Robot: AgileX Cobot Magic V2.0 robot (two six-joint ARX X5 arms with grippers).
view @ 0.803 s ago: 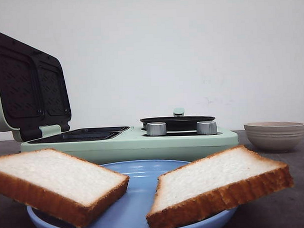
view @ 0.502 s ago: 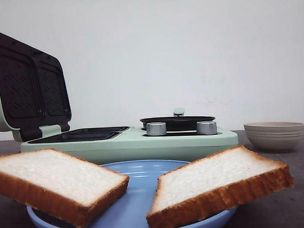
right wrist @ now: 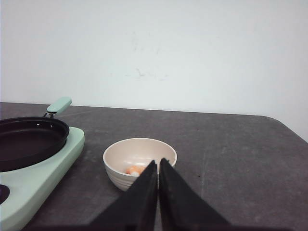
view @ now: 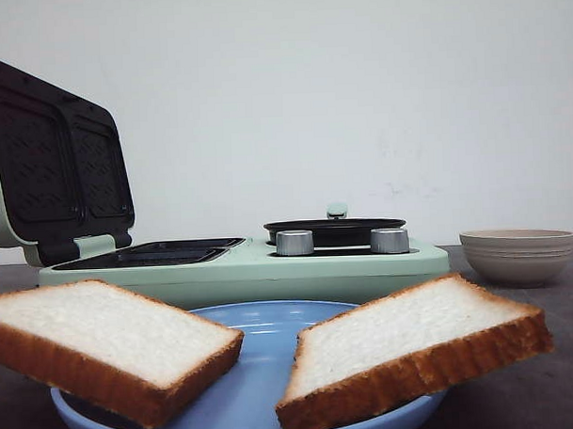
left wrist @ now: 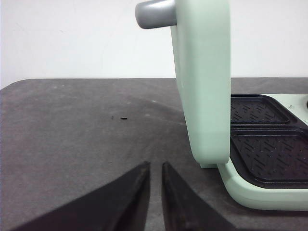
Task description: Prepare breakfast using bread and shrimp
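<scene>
Two thick slices of white bread lie on a blue plate (view: 255, 385) at the front: the left slice (view: 103, 343) and the right slice (view: 413, 347), both overhanging the rim. A small pinkish-orange shrimp (right wrist: 135, 170) lies in the beige ribbed bowl (right wrist: 120, 161), which also shows at the right of the front view (view: 518, 253). My right gripper (right wrist: 158, 162) is shut and empty, just in front of the bowl. My left gripper (left wrist: 154, 165) is slightly open and empty over the dark table, beside the raised green lid (left wrist: 202, 82).
A mint-green breakfast maker (view: 251, 267) stands behind the plate, its sandwich lid open at the left over two black grill plates (left wrist: 262, 139). A black frying pan (right wrist: 29, 142) with a green handle sits on its right half, behind two silver knobs (view: 295, 242).
</scene>
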